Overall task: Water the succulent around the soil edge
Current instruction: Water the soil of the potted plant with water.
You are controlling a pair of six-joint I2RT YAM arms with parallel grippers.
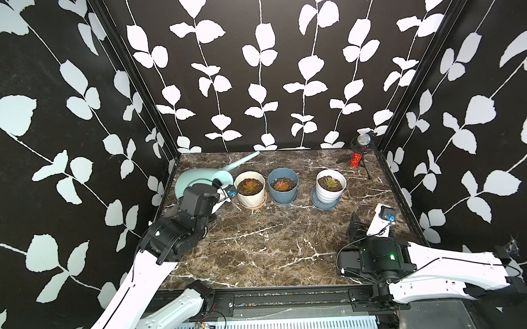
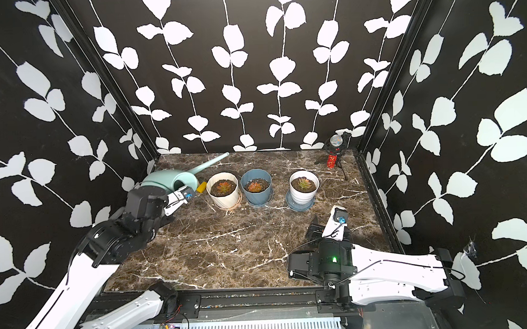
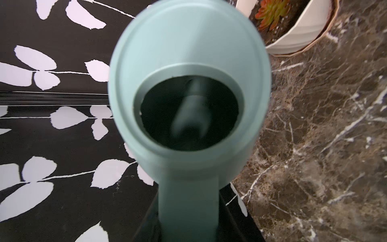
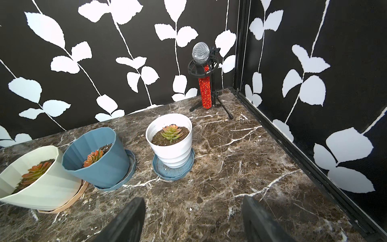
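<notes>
Left gripper (image 3: pixel 189 227) is clamped narrow on the can (image 1: pixel 192 180) handle, so the body sits ahead of the wrist with the fill hole facing the camera. Spout (image 1: pixel 240 161) aims at the table's (image 1: pixel 259 248) far edge, away from the pots, so no pour yet. Can is at the far left corner; lifted off the table.

Cream pot (image 1: pixel 251 200) is just beside it, and its succulent (image 1: pixel 250 185) is probably the target. Blue pot (image 1: pixel 283 195) and white pot (image 1: pixel 330 194) follow along the far half. Right gripper (image 4: pixel 192 220) is wide and empty by the right edge, near end, likely parked clear.
</notes>
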